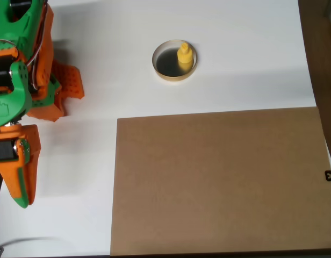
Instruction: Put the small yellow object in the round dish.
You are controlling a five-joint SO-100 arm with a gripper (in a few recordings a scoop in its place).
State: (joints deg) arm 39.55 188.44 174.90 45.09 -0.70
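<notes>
The small yellow object [184, 56] stands upright inside the round dish [160, 66], against its right-hand wall, knob on top. The dish has a pale tan rim and a dark inside and sits on the white table at the upper middle. My green and orange arm is folded up at the left edge. Its gripper [70, 104] points toward the bottom of the picture, well to the left of the dish, with nothing between its orange fingers [70, 81]. The jaws are shut.
A large brown board [219, 180] covers the lower right of the white table [240, 48]. A dark brown strip runs down the right edge. The arm's lower link [18, 166] reaches toward the bottom left.
</notes>
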